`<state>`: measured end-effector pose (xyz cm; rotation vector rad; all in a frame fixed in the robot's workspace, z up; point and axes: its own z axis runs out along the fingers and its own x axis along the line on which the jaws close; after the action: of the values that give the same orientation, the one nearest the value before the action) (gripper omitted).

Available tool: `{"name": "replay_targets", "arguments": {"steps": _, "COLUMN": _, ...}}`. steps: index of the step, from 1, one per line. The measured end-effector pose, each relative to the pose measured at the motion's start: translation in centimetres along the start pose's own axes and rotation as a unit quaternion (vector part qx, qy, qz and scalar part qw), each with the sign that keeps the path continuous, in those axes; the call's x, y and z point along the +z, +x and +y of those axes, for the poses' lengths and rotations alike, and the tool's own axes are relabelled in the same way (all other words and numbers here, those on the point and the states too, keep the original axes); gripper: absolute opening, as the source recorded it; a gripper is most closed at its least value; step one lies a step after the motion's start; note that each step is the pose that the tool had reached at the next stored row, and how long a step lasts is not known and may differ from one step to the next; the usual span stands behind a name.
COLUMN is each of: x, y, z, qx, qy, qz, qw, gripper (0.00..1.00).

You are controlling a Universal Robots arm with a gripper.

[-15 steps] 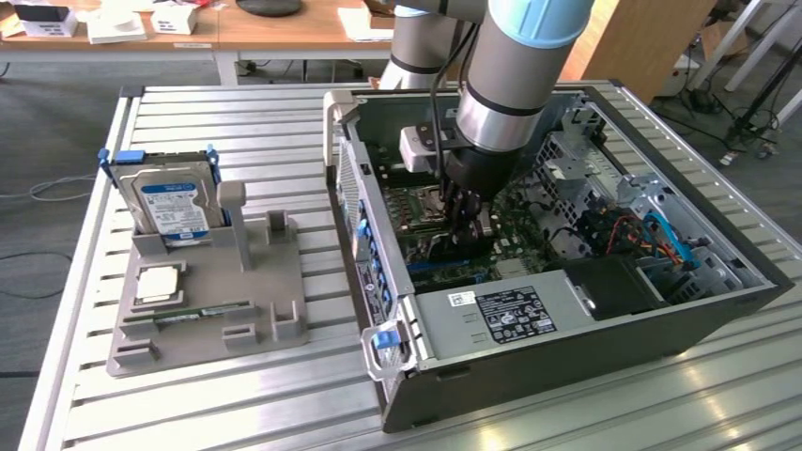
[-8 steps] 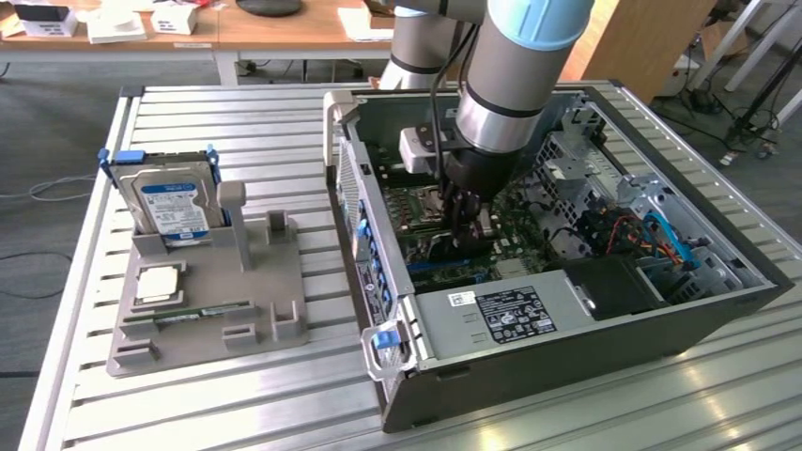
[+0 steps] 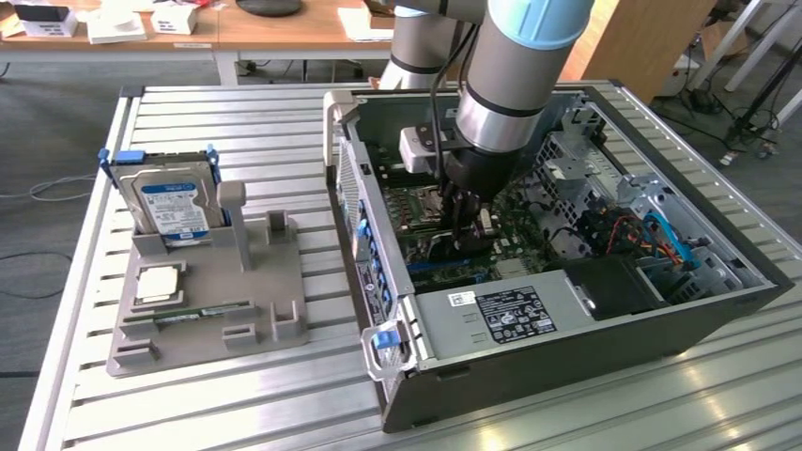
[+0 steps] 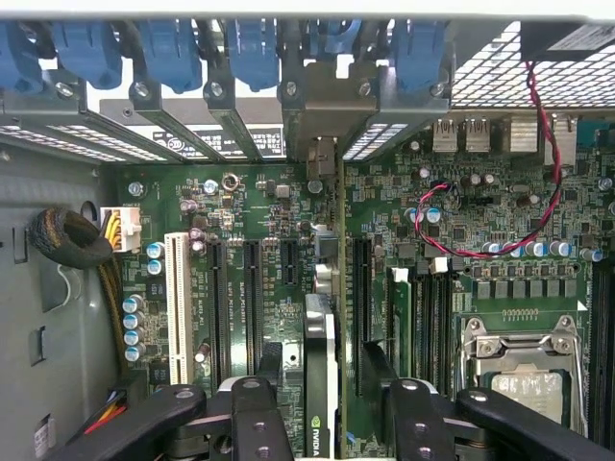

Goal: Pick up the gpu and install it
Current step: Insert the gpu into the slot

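Observation:
The gpu [image 4: 321,384] stands edge-on in a motherboard [image 4: 259,202] slot, its dark slab running up to the metal bracket [image 4: 322,158] at the case's rear wall. My gripper [image 4: 322,389] hangs straight over the card, one black finger [image 4: 274,370] on each side, each with a small gap to the card's faces. The gripper is open and holds nothing. In the exterior view the arm reaches down into the open computer case [image 3: 701,310], with the gripper [image 3: 467,235] low over the board in the case's middle.
On the exterior view's left, a grey fixture [image 3: 251,319] carries a hard drive [image 3: 173,202] with a blue-white label, a CPU [image 3: 157,284] and a memory stick [image 3: 201,310]. Blue clips [image 4: 255,48] line the slot brackets. A power supply [image 3: 508,315] and cables [image 3: 640,235] crowd the case.

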<state>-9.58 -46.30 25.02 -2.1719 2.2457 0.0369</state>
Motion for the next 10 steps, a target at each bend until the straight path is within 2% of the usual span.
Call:
{"name": "replay_targets", "arguments": {"steps": 6, "x": -0.06, "y": 0.00, "z": 0.00, "qx": 0.000, "qy": -0.0001, "qz": 0.0002, "qw": 1.0000, "gripper": 0.46}}
{"name": "replay_targets", "arguments": {"steps": 10, "x": -0.63, "y": -0.02, "z": 0.00, "qx": 0.000, "qy": 0.0000, "qz": 0.0000, "qw": 1.0000, "gripper": 0.46}}
